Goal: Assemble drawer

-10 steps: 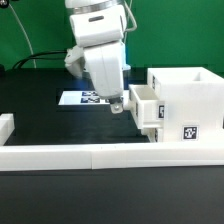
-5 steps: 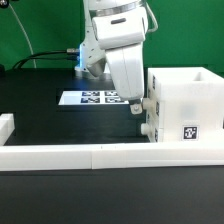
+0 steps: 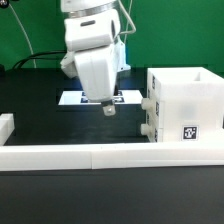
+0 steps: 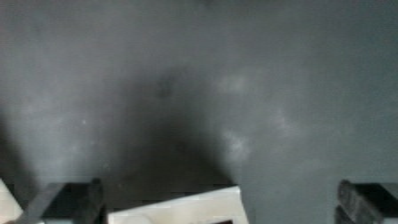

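White plastic border wall runs low along the front of the black table. Behind it, the flat marker board lies partly hidden by the arm. The two-finger gripper hangs above the table, jaws apart and holding nothing. On the exterior view's right, the white cubic drawer housing stands with both knobbed trays pushed in.

The drawer, a white hollow cubic housing, was stood upright on the black table, open at the top. Two knobbed trays were seated flush in its front. It was placed beside the pincer, apart from it.
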`<state>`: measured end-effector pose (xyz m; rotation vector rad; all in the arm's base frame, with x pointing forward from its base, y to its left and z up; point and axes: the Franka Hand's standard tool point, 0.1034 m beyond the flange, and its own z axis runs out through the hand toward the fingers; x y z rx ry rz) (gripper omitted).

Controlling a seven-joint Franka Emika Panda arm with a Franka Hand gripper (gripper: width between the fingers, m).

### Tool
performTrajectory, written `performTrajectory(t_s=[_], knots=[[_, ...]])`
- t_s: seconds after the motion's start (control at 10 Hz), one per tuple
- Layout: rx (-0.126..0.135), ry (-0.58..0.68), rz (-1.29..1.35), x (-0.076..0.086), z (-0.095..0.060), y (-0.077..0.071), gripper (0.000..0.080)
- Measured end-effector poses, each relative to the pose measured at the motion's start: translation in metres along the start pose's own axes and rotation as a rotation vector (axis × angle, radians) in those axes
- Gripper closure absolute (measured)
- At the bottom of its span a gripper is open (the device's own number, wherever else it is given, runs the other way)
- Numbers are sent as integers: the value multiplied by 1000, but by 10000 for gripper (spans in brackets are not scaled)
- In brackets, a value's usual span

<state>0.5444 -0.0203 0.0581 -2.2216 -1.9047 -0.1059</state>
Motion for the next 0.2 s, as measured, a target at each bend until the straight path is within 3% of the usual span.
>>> performTrajectory(t_s=[0.2], knots=[[2, 1, -2, 3, 1, 0, 151]])
